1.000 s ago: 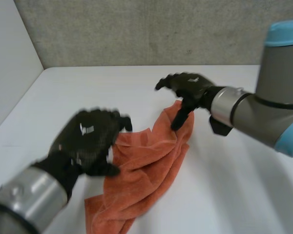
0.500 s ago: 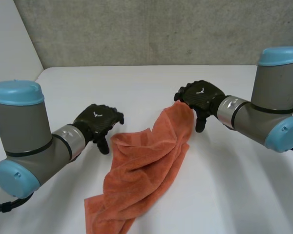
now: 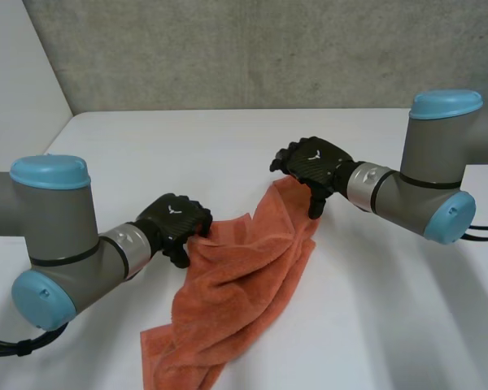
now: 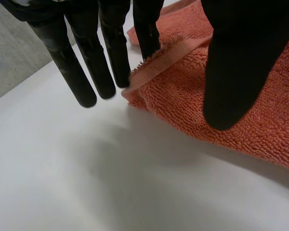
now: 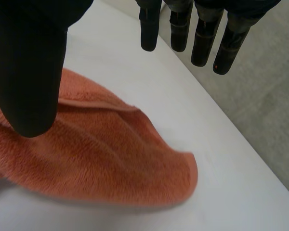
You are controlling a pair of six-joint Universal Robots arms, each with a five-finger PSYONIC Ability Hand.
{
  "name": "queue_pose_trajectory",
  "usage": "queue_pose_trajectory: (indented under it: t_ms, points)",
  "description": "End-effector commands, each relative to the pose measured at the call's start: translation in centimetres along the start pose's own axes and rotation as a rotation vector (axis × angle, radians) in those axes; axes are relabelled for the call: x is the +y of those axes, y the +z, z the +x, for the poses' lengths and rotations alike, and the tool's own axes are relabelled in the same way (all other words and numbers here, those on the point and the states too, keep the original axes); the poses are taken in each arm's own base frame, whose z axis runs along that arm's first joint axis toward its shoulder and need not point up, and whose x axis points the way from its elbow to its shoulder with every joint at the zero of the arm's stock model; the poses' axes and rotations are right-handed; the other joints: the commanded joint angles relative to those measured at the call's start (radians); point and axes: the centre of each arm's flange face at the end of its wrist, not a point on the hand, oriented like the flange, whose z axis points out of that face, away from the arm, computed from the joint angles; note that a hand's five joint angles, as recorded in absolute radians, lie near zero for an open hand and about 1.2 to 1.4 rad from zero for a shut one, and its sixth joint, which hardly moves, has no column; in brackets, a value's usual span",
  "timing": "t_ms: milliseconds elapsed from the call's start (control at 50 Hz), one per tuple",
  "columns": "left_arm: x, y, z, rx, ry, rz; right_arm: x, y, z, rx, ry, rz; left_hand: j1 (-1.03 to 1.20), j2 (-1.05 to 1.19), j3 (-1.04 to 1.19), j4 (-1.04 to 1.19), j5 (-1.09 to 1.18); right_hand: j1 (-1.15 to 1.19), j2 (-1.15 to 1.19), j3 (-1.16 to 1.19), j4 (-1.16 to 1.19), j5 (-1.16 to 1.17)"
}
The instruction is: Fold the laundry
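An orange towel lies crumpled in a long diagonal heap on the white table. My left hand is at the towel's left corner. In the left wrist view its fingers point straight down at the hemmed edge of the towel; one finger touches the hem and the thumb hangs over the cloth. My right hand hovers over the far corner. In the right wrist view its fingers are straight and spread, and the thumb is above the towel, nothing held.
A grey wall runs behind the table and a white side panel stands at the left. Bare table surface lies to the right of the towel and behind it.
My left arm swung back from close to the camera and its hand came down at the towel's left corner. The right hand came down a little over the far corner.
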Motion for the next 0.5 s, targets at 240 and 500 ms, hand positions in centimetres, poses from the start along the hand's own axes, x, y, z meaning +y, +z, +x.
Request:
queue_pose_trajectory:
  t_ms: [240, 500]
  points:
    - [-1.7, -1.9, -0.2, -0.049, 0.023, 0.049, 2.1, 2.9, -0.1, -0.062, -0.09, 0.01, 0.734, 0.751, 0.752, 0.756, 0.759, 0.153, 0.132, 0.144, 0.129, 0.136]
    - [-3.6, -5.1, 0.4, -0.088, 0.073, 0.146, 1.9, 4.3, -3.3, -0.151, -0.128, 0.062, 0.734, 0.751, 0.752, 0.756, 0.759, 0.71, 0.69, 0.702, 0.687, 0.693]
